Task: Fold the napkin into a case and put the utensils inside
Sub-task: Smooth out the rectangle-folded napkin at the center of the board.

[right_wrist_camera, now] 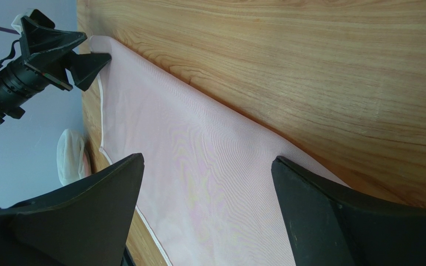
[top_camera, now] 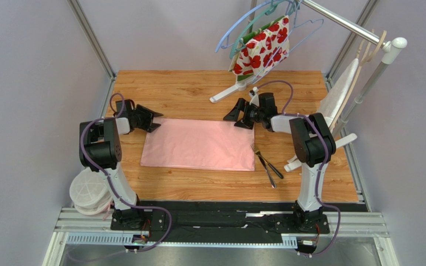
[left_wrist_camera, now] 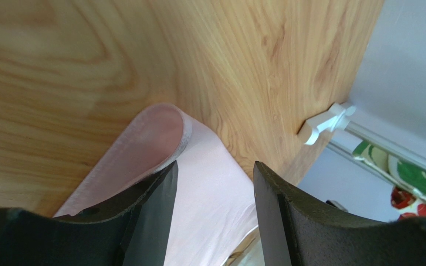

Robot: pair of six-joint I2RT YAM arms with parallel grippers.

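The napkin (top_camera: 198,147) lies flat as a pink rectangle on the middle of the counter (top_camera: 187,91). The utensils (top_camera: 268,165) lie crossed just beside its near right corner, with the fork's tines over the cloth's edge, and the cloth is already folded over. Both arms sit at the far edge of the cloth. The left pincer (top_camera: 155,121) is at the far left corner with its jaws parted and nothing clamped. The right pincer (top_camera: 236,118) is at the far right corner with its jaws spread wide and empty. The main risk I see is at the left corner. Only the left wrist view shows that corner curled up off the wood beside one finger (left_wrist_camera: 159,194), and from above the cloth looks perfectly flat. If the jaws close there they may catch only the curl, or roll it under, and the fold would come out skewed. On the right, the wrist view shows the rounded far fold running past the fingertips with bare wood beyond it. A closing bite that is too shallow could slip off this smooth, slightly shiny fabric. If one arm lifts sooner than the other, the cloth could slide and push the cutlery. The overhead view alone shows the utensils. It also shows the floral cloth (top_camera: 265,47) hanging on a rack beyond the right arm, where a high lift could brush it.
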